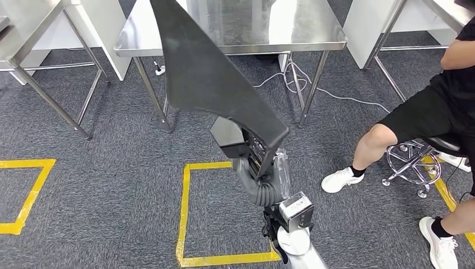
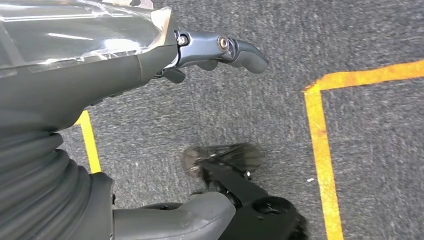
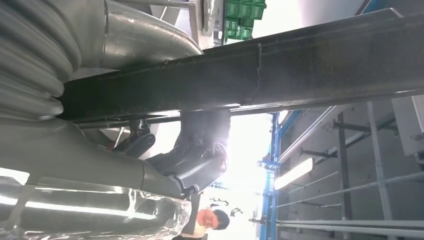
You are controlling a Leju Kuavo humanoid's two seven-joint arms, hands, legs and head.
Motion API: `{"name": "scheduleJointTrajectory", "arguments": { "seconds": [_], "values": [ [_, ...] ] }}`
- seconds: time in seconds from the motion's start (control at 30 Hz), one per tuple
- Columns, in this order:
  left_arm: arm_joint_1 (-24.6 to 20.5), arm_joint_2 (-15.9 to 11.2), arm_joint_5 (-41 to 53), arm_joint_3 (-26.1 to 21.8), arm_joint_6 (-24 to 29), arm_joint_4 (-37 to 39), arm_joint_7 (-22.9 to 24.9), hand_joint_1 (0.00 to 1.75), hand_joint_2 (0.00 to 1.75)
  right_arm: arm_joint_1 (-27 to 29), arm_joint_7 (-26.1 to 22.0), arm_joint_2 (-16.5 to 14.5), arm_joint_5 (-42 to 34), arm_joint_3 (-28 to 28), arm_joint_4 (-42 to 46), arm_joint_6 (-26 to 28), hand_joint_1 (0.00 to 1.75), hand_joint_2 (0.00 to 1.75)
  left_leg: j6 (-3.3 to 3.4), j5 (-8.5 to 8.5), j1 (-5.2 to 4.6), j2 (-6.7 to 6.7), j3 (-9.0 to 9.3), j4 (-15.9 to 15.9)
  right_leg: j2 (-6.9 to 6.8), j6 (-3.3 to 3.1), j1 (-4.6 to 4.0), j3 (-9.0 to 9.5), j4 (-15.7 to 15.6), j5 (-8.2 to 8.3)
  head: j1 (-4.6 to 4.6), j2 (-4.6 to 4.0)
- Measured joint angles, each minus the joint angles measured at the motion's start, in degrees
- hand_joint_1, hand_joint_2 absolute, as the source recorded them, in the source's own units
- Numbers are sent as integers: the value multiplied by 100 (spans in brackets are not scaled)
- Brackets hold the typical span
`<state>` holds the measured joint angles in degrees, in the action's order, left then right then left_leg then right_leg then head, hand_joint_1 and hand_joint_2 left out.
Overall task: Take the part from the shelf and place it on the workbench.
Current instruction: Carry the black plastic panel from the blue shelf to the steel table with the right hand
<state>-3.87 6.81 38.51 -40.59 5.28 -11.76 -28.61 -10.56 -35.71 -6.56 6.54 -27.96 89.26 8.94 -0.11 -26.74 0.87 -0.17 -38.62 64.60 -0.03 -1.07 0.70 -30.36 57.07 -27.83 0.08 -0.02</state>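
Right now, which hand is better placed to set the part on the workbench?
Right. The right hand already grips the large black curved plastic part, raised toward the steel workbench ahead. The left hand hangs over grey carpet, holding nothing.

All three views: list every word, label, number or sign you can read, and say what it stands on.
None can be read.
Black part held by the right hand: no printing shows.
Steel workbench: bare metal, no label.
Yellow floor tape: plain lines, no text.
Green crates in the right wrist view: any marking is too small and blurred to read.
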Motion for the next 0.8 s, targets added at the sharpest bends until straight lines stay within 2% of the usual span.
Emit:
{"name": "scheduleJointTrajectory", "arguments": {
  "seconds": [0.03,0.07,0.17,0.23,0.27,0.33,0.37,0.4,0.43,0.47,0.5,0.53,0.57,0.6,0.67,0.73,0.77,0.8],
  "values": [
    [-4,-3,0,1,-1,0,0,0,175,-2,0,-2,0,0,0,0,171,175,38,161,-16,10,133,-347,0,16,-12,44,-4,-32,5,0],
    [-9,-5,0,1,-1,-1,0,0,175,-5,0,-5,0,0,0,0,171,175,76,236,-36,15,231,-587,-1,38,-19,68,-8,-60,5,0],
    [-4,-11,0,1,-2,-1,2,0,175,-14,2,-12,0,-1,5,-1,171,175,181,227,-87,5,308,-713,-5,135,-41,92,-38,-124,3,0],
    [0,-8,0,0,-2,0,-1,0,175,-26,3,-16,1,-2,14,0,171,175,243,282,-66,4,418,-816,-13,170,-60,58,94,-211,5,0],
    [-5,-6,0,0,-2,0,-2,0,175,-38,2,-16,1,-2,18,0,171,175,268,288,-49,5,480,-870,-14,169,-70,-47,317,-303,11,0],
    [-16,-4,-1,0,-2,0,-2,0,175,-44,1,-3,0,-2,15,-1,171,175,305,253,-42,0,541,-906,-7,148,-58,-477,1073,-555,26,0],
    [-18,-4,-1,0,-2,0,-2,0,175,-36,2,8,0,-2,10,-1,171,175,309,226,-47,-11,559,-904,-6,158,-54,-718,1425,-642,33,0],
    [-14,-3,-1,0,-2,0,-2,0,175,-22,3,19,1,-2,6,-1,171,175,310,196,-51,-22,583,-902,-6,188,-48,-889,1613,-646,33,0],
    [-10,-3,0,0,-3,0,-2,0,175,-11,4,28,1,-2,3,-1,171,175,304,164,-54,-35,615,-898,-6,236,-42,-945,1573,-548,36,0],
    [-5,-2,0,0,-5,0,-2,0,175,-5,4,34,2,-2,2,0,171,175,291,128,-54,-49,659,-894,-6,293,-34,-879,1304,-356,39,0],
    [-2,-1,0,0,-7,0,-2,0,175,-2,4,38,2,-2,2,0,171,175,273,87,-54,-61,705,-889,-7,342,-25,-720,871,-114,42,0],
    [-3,1,0,0,-8,0,-2,0,175,-2,4,40,1,-2,2,0,171,175,247,40,-66,-72,745,-874,-6,352,-21,-553,468,87,44,0],
    [-6,3,0,0,-8,0,-3,0,175,-2,4,42,2,-2,2,0,171,175,218,-4,-76,-82,770,-860,-4,331,-17,-422,169,221,44,0],
    [-8,3,0,0,-8,0,-4,0,175,-2,5,42,2,-2,1,0,171,175,187,-41,-83,-87,780,-851,-1,288,-20,-349,8,279,42,0],
    [-13,2,0,0,-7,0,-6,0,175,-2,7,40,3,-2,4,-6,171,175,123,-87,-75,-92,790,-852,6,183,-27,-320,-32,260,42,0],
    [-14,1,0,0,-4,-4,-8,0,175,-5,14,31,1,0,12,-19,171,175,50,-164,-51,-77,765,-759,9,97,1,-266,-61,237,32,0],
    [-16,2,0,0,-2,-5,-9,0,175,-11,17,21,1,1,16,-28,171,175,12,-261,-38,-60,680,-574,8,58,24,-228,-76,223,18,0],
    [-15,4,0,0,-1,-7,-9,0,175,-17,25,10,0,2,17,-46,171,175,-24,-397,-19,-43,517,-263,6,21,34,-193,-82,202,6,0]
  ]
}}
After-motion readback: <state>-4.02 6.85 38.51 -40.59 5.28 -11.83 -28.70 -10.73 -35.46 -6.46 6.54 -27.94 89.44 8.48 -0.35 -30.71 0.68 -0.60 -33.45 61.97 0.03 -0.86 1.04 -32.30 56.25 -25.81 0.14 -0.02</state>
